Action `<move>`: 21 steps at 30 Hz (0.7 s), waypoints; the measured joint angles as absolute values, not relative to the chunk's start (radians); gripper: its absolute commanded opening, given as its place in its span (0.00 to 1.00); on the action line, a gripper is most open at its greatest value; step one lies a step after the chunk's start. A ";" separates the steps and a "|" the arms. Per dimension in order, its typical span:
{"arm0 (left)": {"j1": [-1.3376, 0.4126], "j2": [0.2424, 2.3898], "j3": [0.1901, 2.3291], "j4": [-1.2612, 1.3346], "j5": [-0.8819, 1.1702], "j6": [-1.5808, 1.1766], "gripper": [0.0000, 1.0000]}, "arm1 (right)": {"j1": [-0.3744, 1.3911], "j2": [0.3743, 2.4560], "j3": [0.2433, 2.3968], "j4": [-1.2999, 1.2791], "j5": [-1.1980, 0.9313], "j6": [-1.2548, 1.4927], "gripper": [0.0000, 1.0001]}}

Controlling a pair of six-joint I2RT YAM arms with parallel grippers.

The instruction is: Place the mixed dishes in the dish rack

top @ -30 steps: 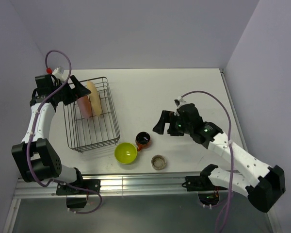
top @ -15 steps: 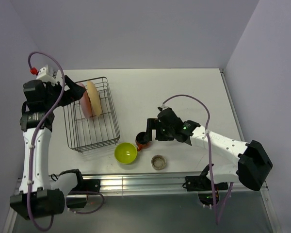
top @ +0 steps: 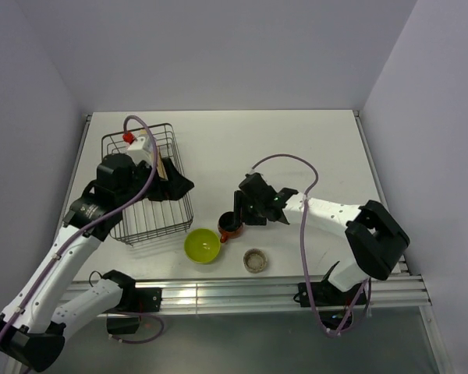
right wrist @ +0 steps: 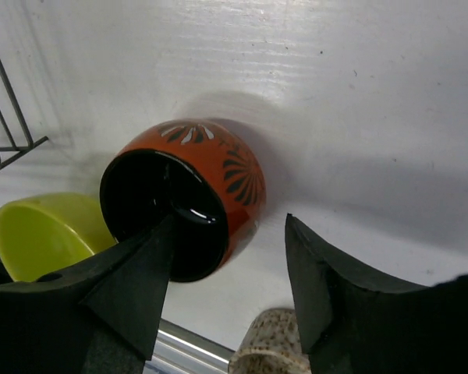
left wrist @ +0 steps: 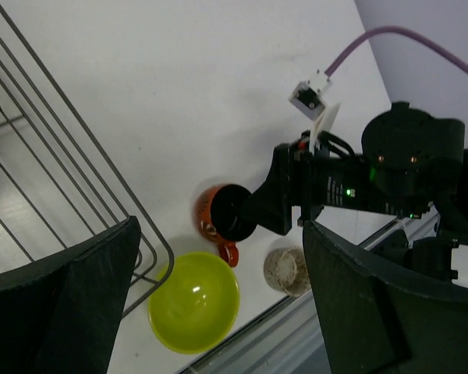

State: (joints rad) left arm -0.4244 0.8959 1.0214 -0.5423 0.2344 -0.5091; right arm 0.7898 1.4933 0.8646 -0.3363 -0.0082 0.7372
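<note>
Straddling the mug's (right wrist: pixel 234 175) rim, the right fingers (right wrist: pixel 132 273) stand wide: one tip is at the dark inside, the other outside and apart from the wall. The mug sits on the desk (top: pixel 296 148) just right of the rack's (top: pixel 140 222) near corner. The bowl (top: pixel 202 245) is just beside it at near left and the cup (top: pixel 255 259) at near right. The left fingers (left wrist: pixel 86 304) gape wide and empty over the rack's right side, about midway along.
</note>
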 measured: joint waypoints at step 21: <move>-0.553 0.848 0.912 -0.494 0.234 -0.664 0.87 | 0.794 1.537 0.885 -0.324 0.015 0.761 0.00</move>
State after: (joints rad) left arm -0.5533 0.8482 0.9123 -0.4938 0.2344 -0.6640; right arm 0.7944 1.5372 0.8848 -0.3244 0.0154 0.7609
